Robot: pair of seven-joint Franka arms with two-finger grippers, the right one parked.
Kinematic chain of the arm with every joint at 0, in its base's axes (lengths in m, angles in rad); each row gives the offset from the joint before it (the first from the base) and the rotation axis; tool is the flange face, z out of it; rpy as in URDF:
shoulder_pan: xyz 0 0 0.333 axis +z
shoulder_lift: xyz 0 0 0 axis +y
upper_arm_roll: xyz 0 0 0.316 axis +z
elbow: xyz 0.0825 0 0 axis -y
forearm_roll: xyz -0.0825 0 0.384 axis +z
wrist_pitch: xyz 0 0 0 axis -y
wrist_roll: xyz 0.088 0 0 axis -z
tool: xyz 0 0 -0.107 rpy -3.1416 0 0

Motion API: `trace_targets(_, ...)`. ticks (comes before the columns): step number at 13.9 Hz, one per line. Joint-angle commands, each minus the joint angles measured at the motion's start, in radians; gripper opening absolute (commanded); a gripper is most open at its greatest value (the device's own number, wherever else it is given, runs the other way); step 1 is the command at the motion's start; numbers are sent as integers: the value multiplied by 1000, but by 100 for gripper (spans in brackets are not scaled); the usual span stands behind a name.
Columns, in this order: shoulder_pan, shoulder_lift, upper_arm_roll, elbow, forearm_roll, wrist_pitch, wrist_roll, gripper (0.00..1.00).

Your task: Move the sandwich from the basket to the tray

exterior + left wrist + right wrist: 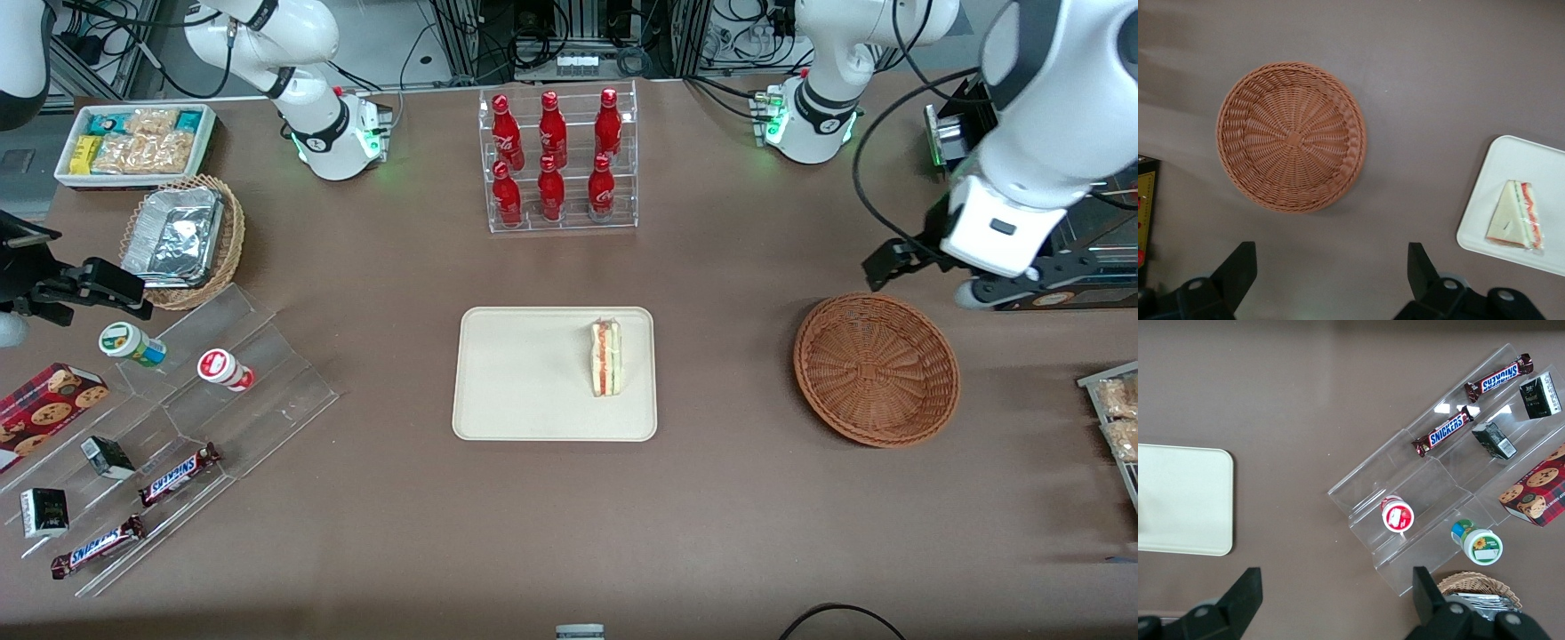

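The sandwich (606, 357) lies on the cream-white tray (524, 382), on the part of it nearest the basket, with its red and green filling edge showing. It also shows in the left wrist view (1516, 215) on the tray (1511, 160). The reddish-brown wicker basket (876, 369) stands empty beside the tray, toward the working arm's end; the left wrist view shows its empty inside (1291, 137). My left arm's gripper (978, 289) is open and empty (1331, 257), raised above the table, a little farther from the front camera than the basket.
A clear rack of red bottles (558, 160) stands farther from the front camera than the tray. An acrylic stand with snacks (178, 427), a lighter basket with a foil container (182, 240) and a white snack bin (133, 142) lie toward the parked arm's end. Snack packets (1116, 418) lie at the working arm's end.
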Motion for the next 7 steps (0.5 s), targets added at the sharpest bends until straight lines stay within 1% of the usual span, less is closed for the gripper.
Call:
trace_targets(1,160,-44,-119,-40,-39,-9,81,100)
trace_targets(2,225,-50,-182,-40,-39,-16,106,100)
trace_targets(5,241,-32,-189,3,-36,-71,183,100)
trace_targets(7,235,-29,-187,21,-38,-81,186,100)
